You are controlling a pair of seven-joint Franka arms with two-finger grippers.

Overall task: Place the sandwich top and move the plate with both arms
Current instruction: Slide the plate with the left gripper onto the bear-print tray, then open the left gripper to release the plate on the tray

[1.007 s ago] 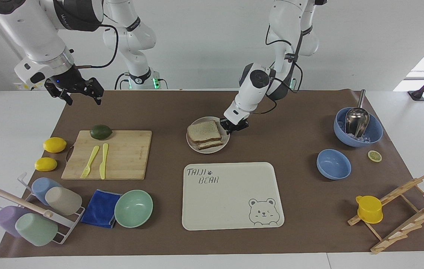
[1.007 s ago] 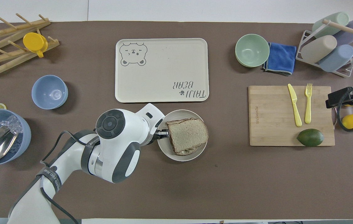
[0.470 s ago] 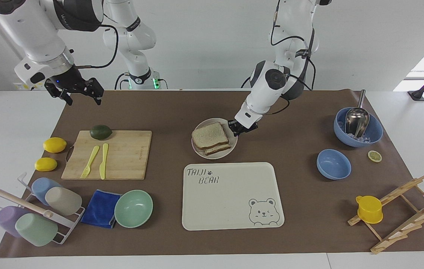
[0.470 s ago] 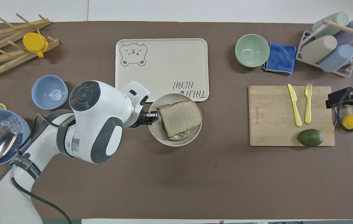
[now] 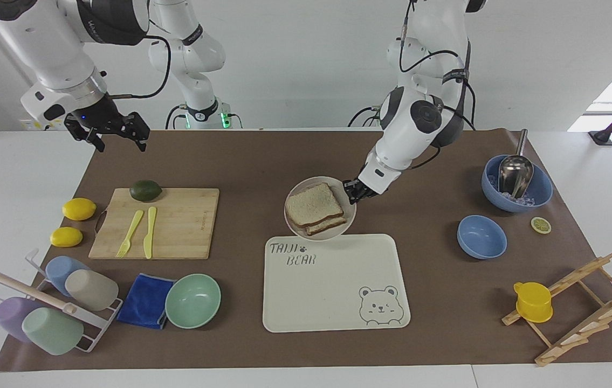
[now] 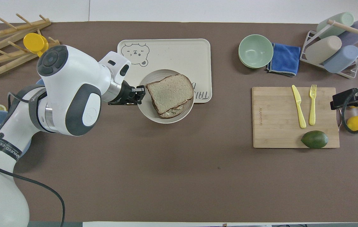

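Observation:
The sandwich top [image 5: 312,203] [image 6: 170,91], a plain wholemeal slice, lies on a lower slice on the small round beige plate [image 5: 299,231] [image 6: 156,118]. My left gripper [image 5: 350,188] [image 6: 141,93] is shut on the plate's rim and holds the plate in the air, tilted, over the edge of the cream bear tray [image 5: 332,285] [image 6: 166,52] nearest the robots. My right gripper [image 5: 117,133] [image 6: 346,99] hangs open and empty above the right arm's end of the table, over the brown mat's edge near the lemons; that arm waits.
A cutting board [image 5: 160,221] carries a yellow fork, a knife and an avocado [image 5: 145,190]. Two lemons [image 5: 78,208], a cup rack [image 5: 41,302], a blue cloth and a mint bowl [image 5: 193,300] are near it. Two blue bowls [image 5: 481,236], a lemon slice and a wooden rack are at the left arm's end.
My left gripper has carried the plate with the sandwich away from the robots, from the mat to over the tray's edge, and it now hangs lifted. The right arm has not moved.

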